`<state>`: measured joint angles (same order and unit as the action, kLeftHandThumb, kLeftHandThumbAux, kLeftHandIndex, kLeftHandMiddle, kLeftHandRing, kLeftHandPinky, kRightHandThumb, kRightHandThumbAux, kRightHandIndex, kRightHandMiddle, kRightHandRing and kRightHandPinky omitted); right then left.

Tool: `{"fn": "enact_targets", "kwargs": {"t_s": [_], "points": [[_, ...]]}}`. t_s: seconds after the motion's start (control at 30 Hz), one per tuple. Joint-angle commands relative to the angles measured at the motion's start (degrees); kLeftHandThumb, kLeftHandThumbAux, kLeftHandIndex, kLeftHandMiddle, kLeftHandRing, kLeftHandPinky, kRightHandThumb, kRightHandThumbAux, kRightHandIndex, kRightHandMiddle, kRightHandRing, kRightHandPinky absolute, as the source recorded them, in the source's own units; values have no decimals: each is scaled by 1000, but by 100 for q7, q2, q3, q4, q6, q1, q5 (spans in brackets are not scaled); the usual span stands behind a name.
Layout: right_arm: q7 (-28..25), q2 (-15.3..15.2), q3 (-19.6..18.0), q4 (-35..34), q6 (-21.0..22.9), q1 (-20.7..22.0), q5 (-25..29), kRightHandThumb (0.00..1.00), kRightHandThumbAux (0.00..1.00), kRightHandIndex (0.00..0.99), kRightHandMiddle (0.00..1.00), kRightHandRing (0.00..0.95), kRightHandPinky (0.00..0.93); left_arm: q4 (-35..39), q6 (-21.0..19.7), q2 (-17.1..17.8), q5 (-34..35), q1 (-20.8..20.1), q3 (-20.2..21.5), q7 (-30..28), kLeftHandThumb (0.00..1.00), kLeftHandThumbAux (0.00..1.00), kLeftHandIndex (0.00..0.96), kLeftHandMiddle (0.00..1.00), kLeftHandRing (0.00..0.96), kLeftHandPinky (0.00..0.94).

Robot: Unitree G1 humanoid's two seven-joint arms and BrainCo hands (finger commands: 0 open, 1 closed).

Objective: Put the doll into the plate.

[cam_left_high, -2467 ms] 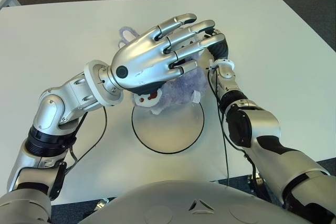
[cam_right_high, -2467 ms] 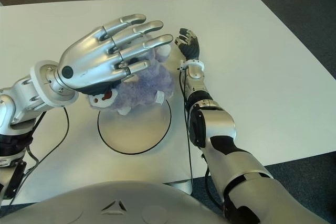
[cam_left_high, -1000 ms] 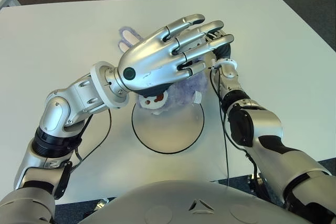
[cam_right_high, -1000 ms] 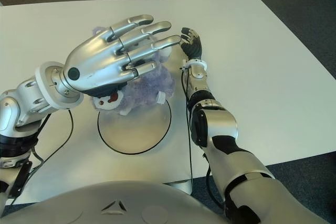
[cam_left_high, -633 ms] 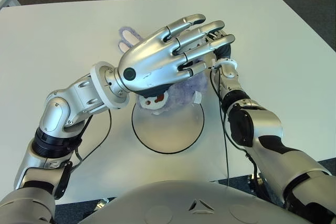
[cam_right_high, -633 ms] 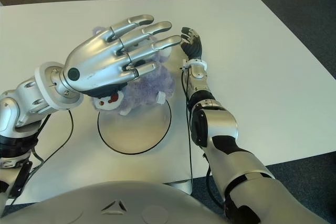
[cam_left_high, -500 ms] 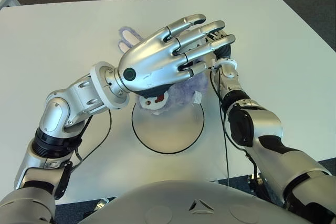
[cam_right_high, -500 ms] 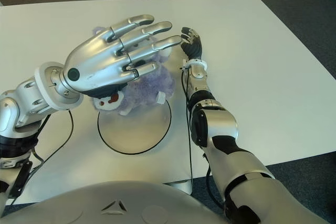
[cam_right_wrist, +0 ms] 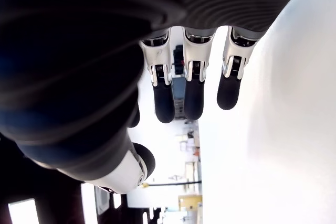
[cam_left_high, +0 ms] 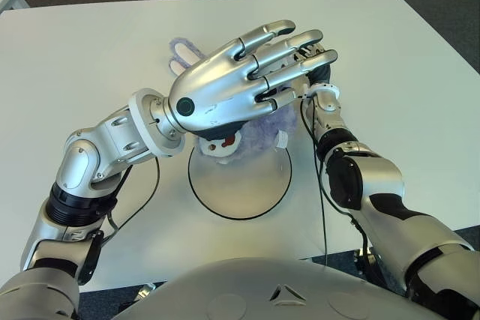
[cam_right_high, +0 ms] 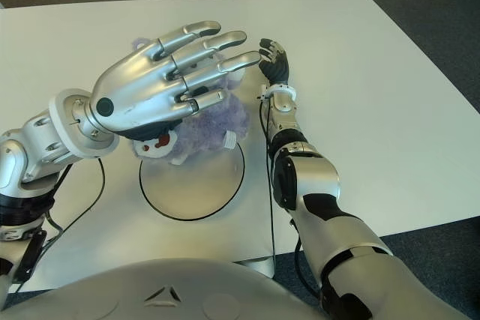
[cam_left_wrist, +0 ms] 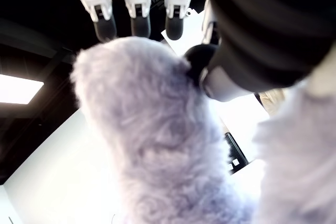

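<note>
We see the fluffy lilac plush doll [cam_left_high: 255,127] lying at the far edge of the round white plate with a thin black rim [cam_left_high: 251,207], its body partly over that rim and partly on the white table [cam_left_high: 90,58] beyond. Its long axis seems to run from the plate's far-left side, where pale looped ears [cam_left_high: 180,52] stick out, toward the plate's far-right side; a white face patch with red marks [cam_left_high: 219,140] points down toward the plate's centre.

Our silver left hand [cam_left_high: 240,80] shows above the doll with its fingers [cam_left_high: 262,31] stretched out straight and slightly spread; in the left wrist view the fur fills the space under the palm and the thumb tip lies against it, the other fingertips clear of it.

Our right hand [cam_right_high: 274,56] shows just right of the doll, beyond the plate's right side, fingers extended and relaxed, holding nothing.
</note>
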<state>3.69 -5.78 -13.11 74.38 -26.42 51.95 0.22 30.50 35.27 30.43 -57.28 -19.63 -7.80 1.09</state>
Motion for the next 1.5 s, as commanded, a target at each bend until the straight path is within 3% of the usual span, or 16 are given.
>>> {"fn": "enact_targets", "kwargs": {"t_s": [0.03,1.5], "points": [[-13,0,-23,26,-10,-101,32,528,852,234,214,183,188,-17,-17,-3,8,4,-32,-94,714,703,420,55,5,75],[15,31,-9,28,-13,-100,19,528,852,234,214,183,188,-30,22,42,37,46,23,-52,714,703,420,55,5,75]]}}
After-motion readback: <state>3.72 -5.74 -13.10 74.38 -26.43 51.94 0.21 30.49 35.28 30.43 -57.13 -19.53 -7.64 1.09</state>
